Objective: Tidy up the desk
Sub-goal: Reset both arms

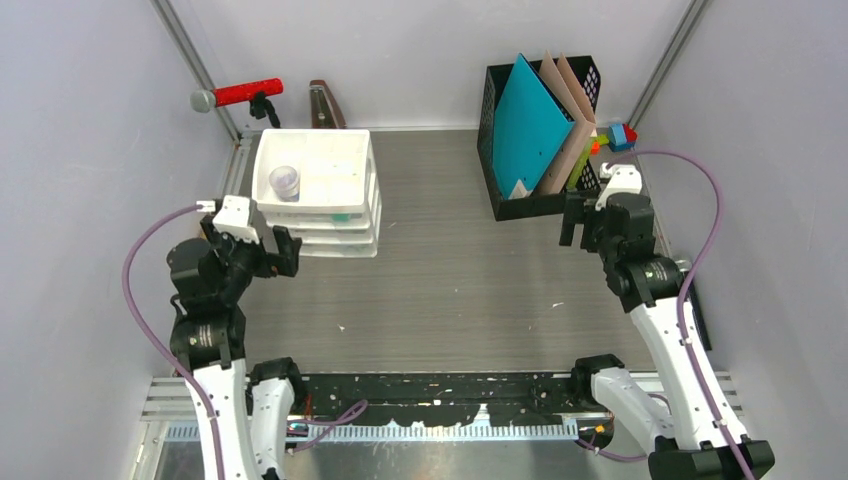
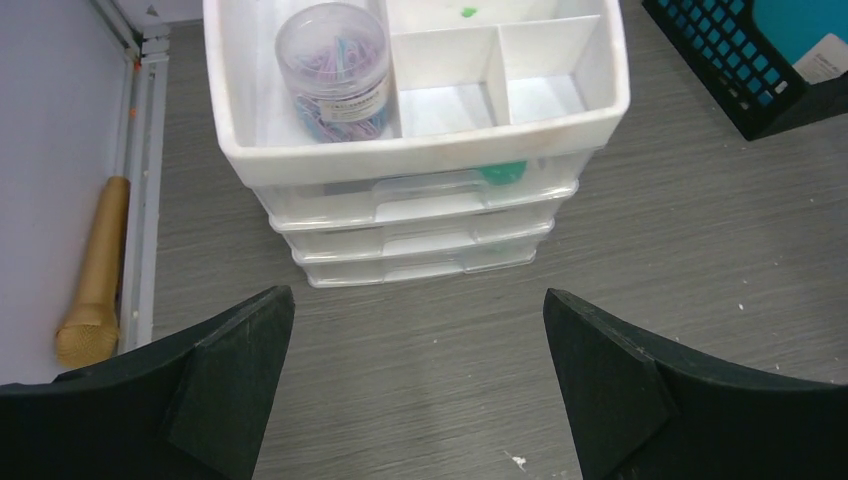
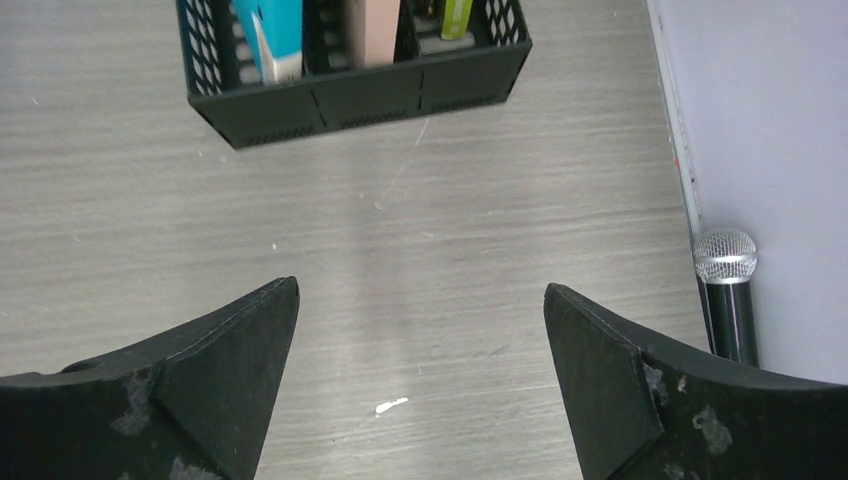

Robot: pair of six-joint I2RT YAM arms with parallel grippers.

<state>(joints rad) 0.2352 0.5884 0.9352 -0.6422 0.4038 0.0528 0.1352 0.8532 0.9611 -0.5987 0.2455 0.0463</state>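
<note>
Counter (image 1: 450, 290) appears nearly organized.
Drawer unit (image 1: 320, 195) stands far-left, file rack (image 1: 535, 205) far-right; gold microphone (image 2: 95, 270) and black microphone (image 3: 730, 295) at side edges perhaps remain; left pincer (image 2: 418, 300) and right pincer (image 3: 420, 295) both apart, empty.

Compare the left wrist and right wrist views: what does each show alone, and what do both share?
Only the left wrist view shows the white drawer unit, the jar of paper clips in its top tray, and a gold microphone by the wall. Only the right wrist view shows a silver-headed black microphone. Both show the desk, the black mesh file holder and an open gripper, the left gripper or the right gripper.
</note>
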